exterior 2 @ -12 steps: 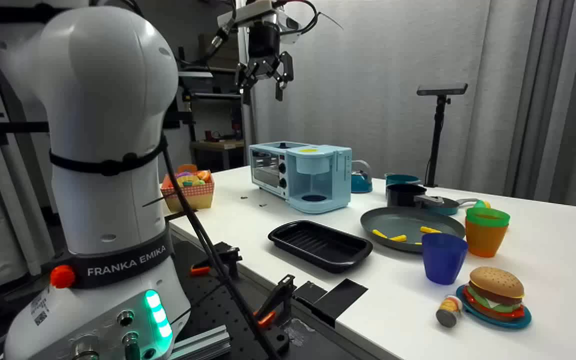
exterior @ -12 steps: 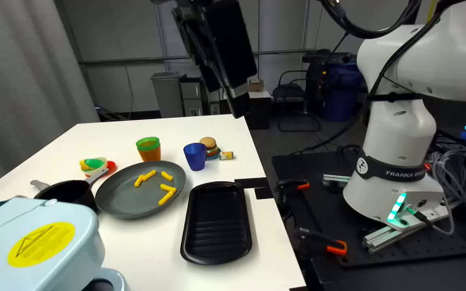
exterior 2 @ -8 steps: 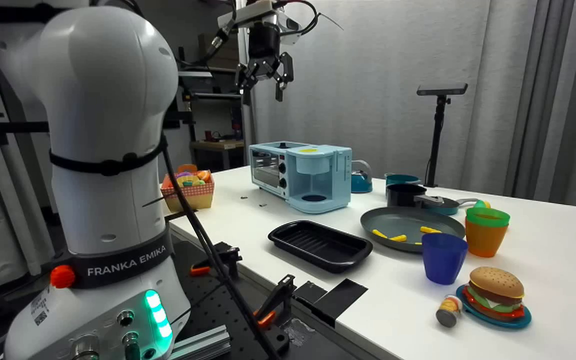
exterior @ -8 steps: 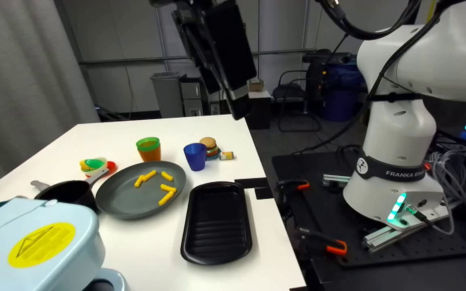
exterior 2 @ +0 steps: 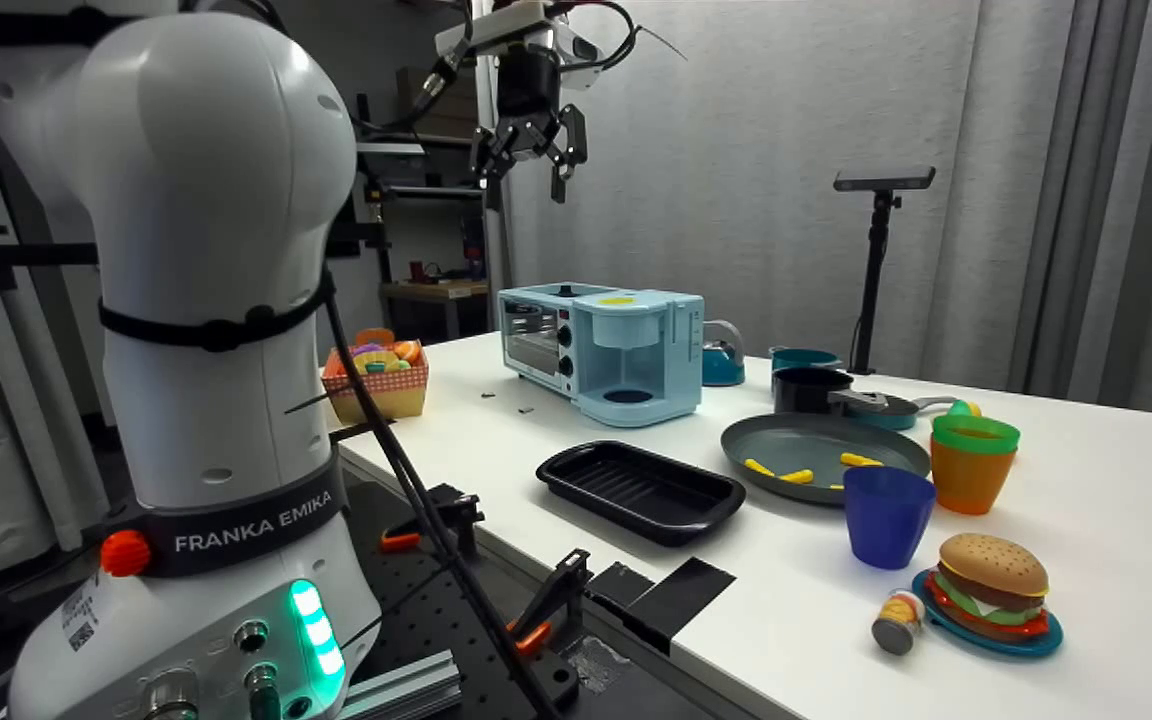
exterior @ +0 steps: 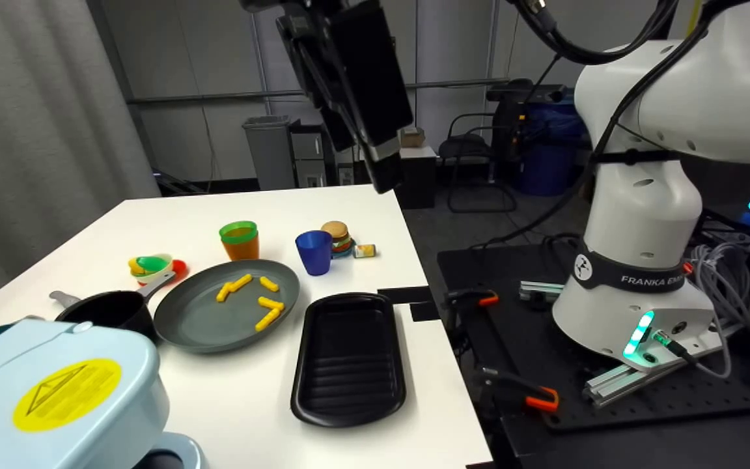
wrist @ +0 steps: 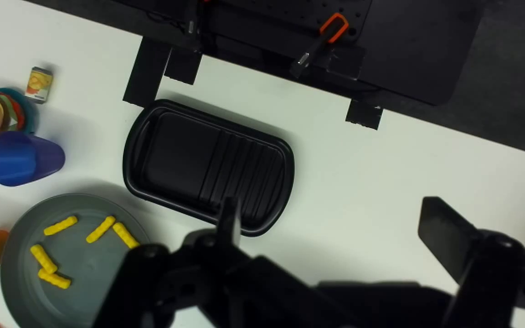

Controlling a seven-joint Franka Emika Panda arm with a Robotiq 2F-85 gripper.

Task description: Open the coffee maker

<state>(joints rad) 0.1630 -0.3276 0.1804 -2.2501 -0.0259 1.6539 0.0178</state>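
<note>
1. Coffee maker (exterior 2: 626,330): just 1, lower than gripper (exterior 2: 526,192)
2. Blk tray (wrist: 180,155): 1, ditto
3. Grey pan (exterior: 212,322): 1, w/ 5 yellow pcs (wrist: 100,229), also lower
4. Blue cup (exterior 2: 889,518): 1, + grn/orange cup stack (exterior 2: 973,475): 1
5. Burger (exterior 2: 994,575): 1, sm can (exterior 2: 898,622): 1
6. Blk/orange clamps (exterior: 525,393): 2 afaict, well below gripper

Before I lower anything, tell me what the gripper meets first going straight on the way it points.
Probably the white tabletop: the open gripper points down, seemingly beside the black tray. In the wrist view one finger overlaps the tray, so that might be touched first; depth is unclear.
</note>
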